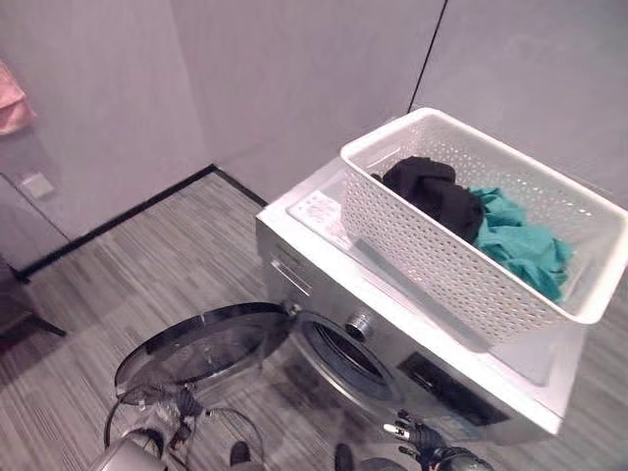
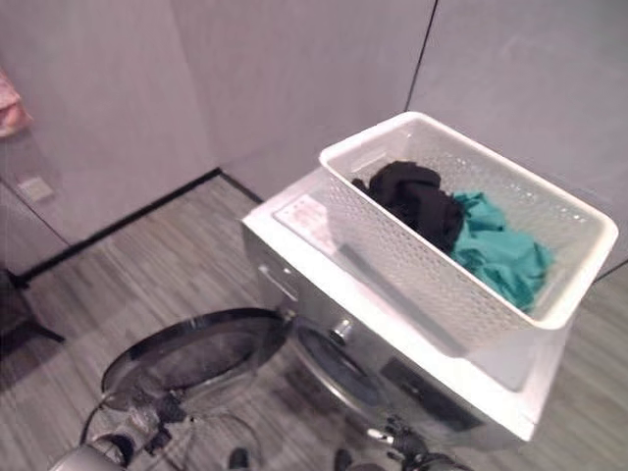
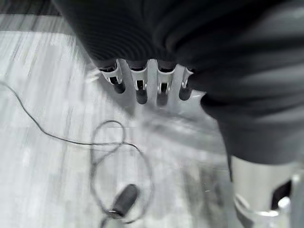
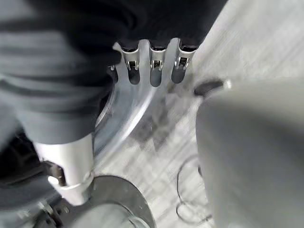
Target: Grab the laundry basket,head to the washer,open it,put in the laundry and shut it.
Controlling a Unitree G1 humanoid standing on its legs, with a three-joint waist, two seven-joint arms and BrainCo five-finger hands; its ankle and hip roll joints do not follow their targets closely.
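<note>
Left eye view has the basket (image 1: pixel 461 260) up on the washer (image 1: pixel 324 250), laundry (image 1: pixel 437 196) well above the relaxed, empty right hand (image 1: pixel 417 437), nearer than the left.

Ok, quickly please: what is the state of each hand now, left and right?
Left hand: open, fingers relaxed, holding nothing, above the floor.
Right hand: open, fingers relaxed, holding nothing, low in front of the washer.

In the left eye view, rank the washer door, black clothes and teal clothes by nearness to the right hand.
From the right hand, low in front of the washer:
1. Washer door, swung open to its left.
2. Black clothes, at the basket's left end.
3. Teal clothes, at the right end; too close to call.
</note>
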